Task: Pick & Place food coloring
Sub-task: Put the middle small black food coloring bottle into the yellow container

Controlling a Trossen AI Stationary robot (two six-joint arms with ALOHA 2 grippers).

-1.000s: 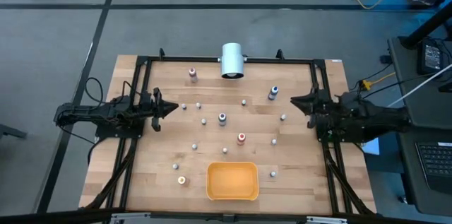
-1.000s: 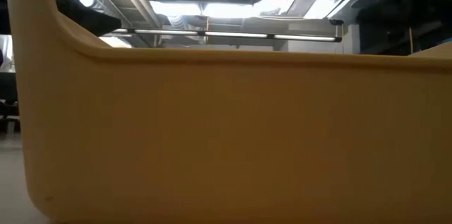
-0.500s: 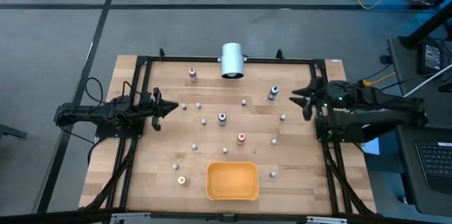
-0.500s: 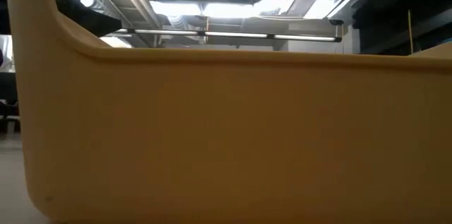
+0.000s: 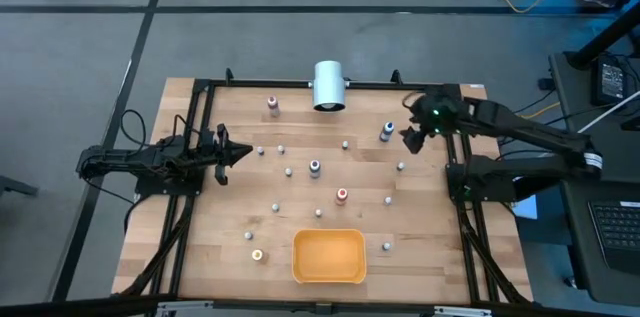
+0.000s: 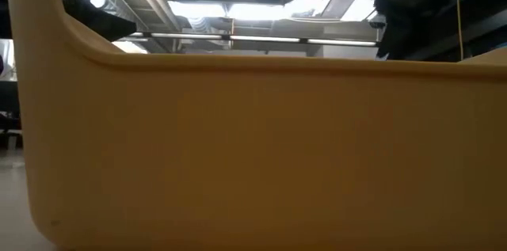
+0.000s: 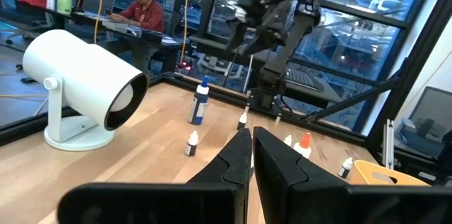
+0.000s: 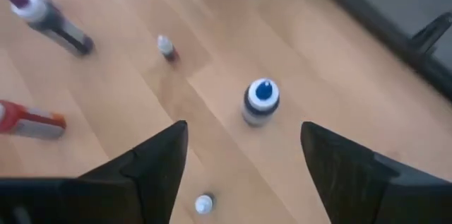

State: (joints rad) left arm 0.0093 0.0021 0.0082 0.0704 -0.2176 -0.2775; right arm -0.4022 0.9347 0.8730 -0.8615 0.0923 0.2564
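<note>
Several tiny food coloring bottles stand upright on the wooden table: a blue-topped one [image 5: 386,132] at the far right, a pink-topped one [image 5: 272,104], a dark one [image 5: 314,167], a red-topped one [image 5: 342,195], an orange-topped one [image 5: 257,254] and several whitish ones. My right gripper [image 5: 408,138] hovers open just right of the blue-topped bottle [image 8: 260,102], which shows ahead of its spread fingers [image 8: 161,159]. My left gripper [image 5: 243,153] is shut and empty at the table's left; its fingers [image 7: 240,155] show closed.
An orange tray [image 5: 328,257] sits at the near edge; its wall [image 6: 253,148] fills the low view. A big white cylinder [image 5: 328,85] stands at the far edge. A black frame [image 5: 300,84] runs round the table. A person [image 7: 141,12] sits beyond the table.
My right arm has stretched out from its resting place at the table's right, and its gripper has gone toward the far edge and left, up to the blue-topped bottle. The bottles have not moved.
</note>
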